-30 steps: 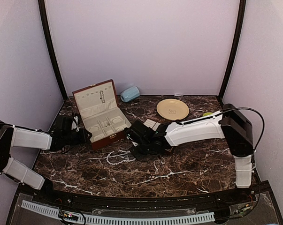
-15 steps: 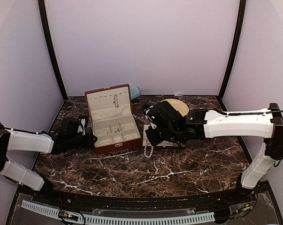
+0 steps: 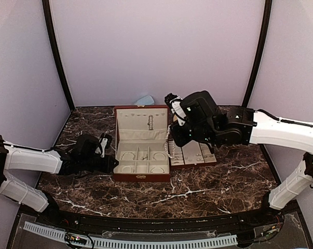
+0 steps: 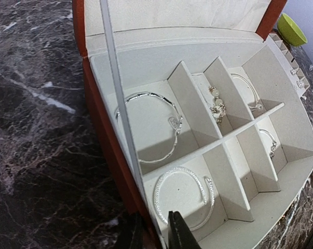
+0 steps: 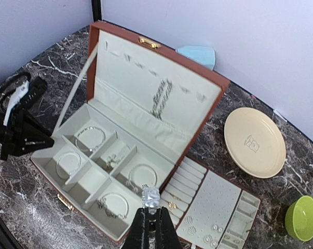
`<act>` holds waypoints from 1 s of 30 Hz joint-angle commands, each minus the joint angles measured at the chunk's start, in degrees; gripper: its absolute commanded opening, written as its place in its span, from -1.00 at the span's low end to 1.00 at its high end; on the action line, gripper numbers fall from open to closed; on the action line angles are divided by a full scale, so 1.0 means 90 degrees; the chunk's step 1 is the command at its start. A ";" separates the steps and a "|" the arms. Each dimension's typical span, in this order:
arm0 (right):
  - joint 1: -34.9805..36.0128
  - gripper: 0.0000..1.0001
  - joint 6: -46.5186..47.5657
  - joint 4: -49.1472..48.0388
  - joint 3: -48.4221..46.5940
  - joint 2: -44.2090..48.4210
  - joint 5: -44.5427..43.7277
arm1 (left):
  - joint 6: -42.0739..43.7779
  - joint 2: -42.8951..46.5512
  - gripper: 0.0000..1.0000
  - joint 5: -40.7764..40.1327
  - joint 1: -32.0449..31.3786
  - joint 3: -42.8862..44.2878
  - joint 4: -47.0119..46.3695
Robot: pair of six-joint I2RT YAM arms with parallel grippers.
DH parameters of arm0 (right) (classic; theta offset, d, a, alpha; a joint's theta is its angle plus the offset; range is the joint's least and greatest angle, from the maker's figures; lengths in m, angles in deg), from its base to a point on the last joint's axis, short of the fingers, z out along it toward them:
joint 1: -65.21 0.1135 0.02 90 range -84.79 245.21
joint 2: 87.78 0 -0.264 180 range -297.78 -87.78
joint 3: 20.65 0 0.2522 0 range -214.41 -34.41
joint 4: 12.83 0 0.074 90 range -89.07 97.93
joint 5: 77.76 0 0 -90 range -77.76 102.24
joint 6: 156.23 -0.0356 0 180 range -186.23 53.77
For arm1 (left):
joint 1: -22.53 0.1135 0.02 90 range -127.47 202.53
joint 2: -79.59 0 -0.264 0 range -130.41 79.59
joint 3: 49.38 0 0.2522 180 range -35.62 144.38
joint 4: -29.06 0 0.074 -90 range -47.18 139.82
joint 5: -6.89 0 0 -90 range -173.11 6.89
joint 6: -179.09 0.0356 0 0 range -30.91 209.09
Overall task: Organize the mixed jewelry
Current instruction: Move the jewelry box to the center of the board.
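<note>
Mid-carry, by the look of it. Holding the pearl strand [image 3: 169, 145] by its top bead in the right pincer [image 5: 150, 208], clamped tight on it. Dangling it above the counter [image 3: 208, 192], right at the seam between the open box [image 3: 140, 178] and the slotted tray [image 3: 198, 155]. Hard to place the strand's lower end from overhead: possibly brushing the tray's edge, possibly clear. Bracing the box with the left pincer [image 4: 155, 228], closed astride its left wall, one finger inside and one outside. Already stocked with silvery bracelets [image 4: 151, 127] in most compartments; seemingly bare in one narrow slot at the front middle.

Next, probably: shift the strand left over the box's right wall, high enough to clear the rim with the tail. Then lower slowly to pool the beads inside one compartment before opening. Alternatively, aim for the lid hooks beside the chain [image 5: 161, 98] hanging there. Worth minding the swing of the tail.
</note>
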 commanded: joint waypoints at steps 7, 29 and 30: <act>-0.0055 -1.00 0.0730 -0.0457 -0.0530 -0.0055 -0.0057 | 0.0520 -0.0121 -0.43 0.0680 -0.0861 0.0080 0.0909; -0.0385 -1.00 0.0631 -0.1077 -0.0233 0.0024 0.0678 | 0.3942 0.0383 0.22 0.0572 -0.0849 0.1549 -0.0032; -0.0390 -1.00 0.0633 -0.1120 -0.0174 0.0052 0.0719 | 0.4251 0.0129 0.22 0.0666 -0.0812 0.1667 0.0007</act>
